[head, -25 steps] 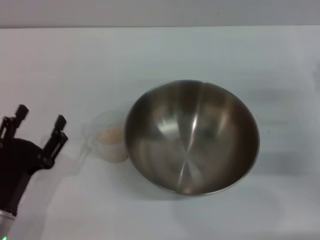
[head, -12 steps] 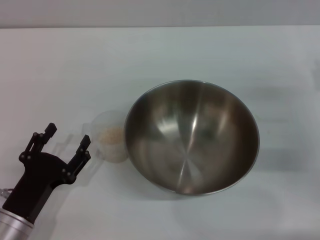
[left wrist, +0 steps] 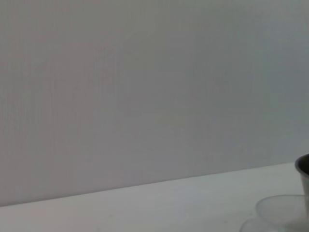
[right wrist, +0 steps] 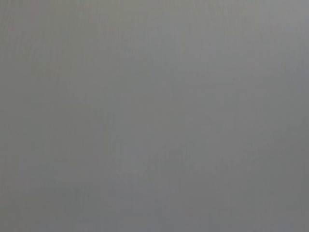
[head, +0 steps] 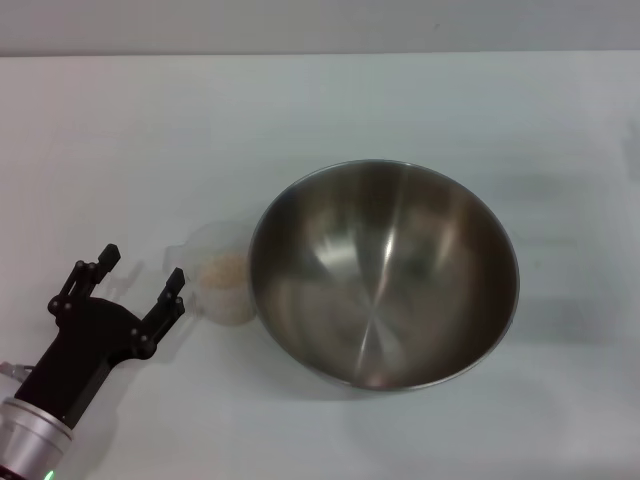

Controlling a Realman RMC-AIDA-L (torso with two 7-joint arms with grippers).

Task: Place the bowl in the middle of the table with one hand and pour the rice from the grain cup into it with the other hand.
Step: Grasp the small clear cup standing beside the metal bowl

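Black fingers of the left gripper (head: 137, 279) stand spread wide with nothing between them, low at the left of the head view and pointing toward the cup (head: 222, 279). That clear cup stands upright just right of the fingertips, apart from them, with pale rice (head: 224, 270) in its bottom. Its far side sits against the rim of the steel bowl (head: 384, 273), which rests a little right of centre on the white table (head: 300, 110). The right gripper shows in no view.
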